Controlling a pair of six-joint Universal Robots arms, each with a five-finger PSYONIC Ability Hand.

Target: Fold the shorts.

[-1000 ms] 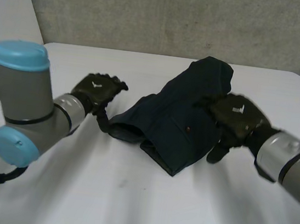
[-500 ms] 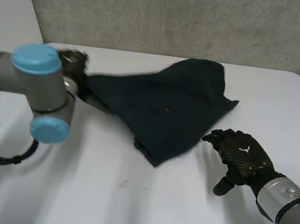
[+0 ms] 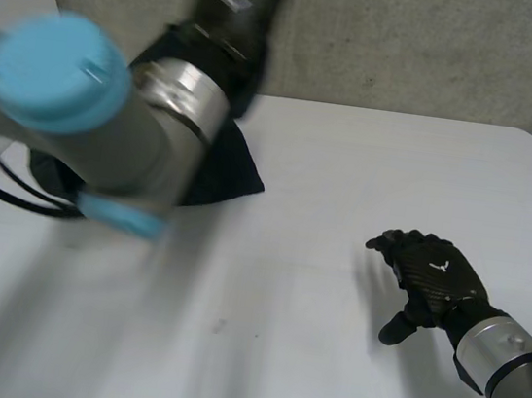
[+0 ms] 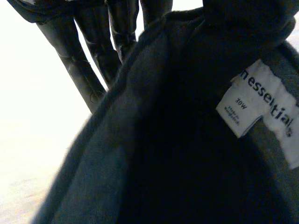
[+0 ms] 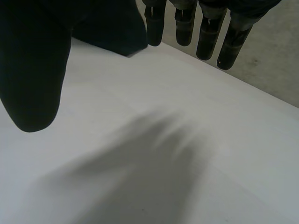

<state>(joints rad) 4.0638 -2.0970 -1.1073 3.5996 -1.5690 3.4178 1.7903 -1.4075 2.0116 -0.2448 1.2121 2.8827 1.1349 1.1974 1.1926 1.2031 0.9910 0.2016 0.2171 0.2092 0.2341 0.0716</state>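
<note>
White table (image 3: 348, 171) with dark shorts (image 3: 238, 171), grey concrete wall (image 3: 414, 42) behind it.

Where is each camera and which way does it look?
Head view: behind the arms, looking down at the table, left hand and right hand.
Left wrist view: on that wrist, looking past its hand into the shorts and label.
Right wrist view: on that wrist, looking past its open hand across the table.
All three share the shorts.
</note>
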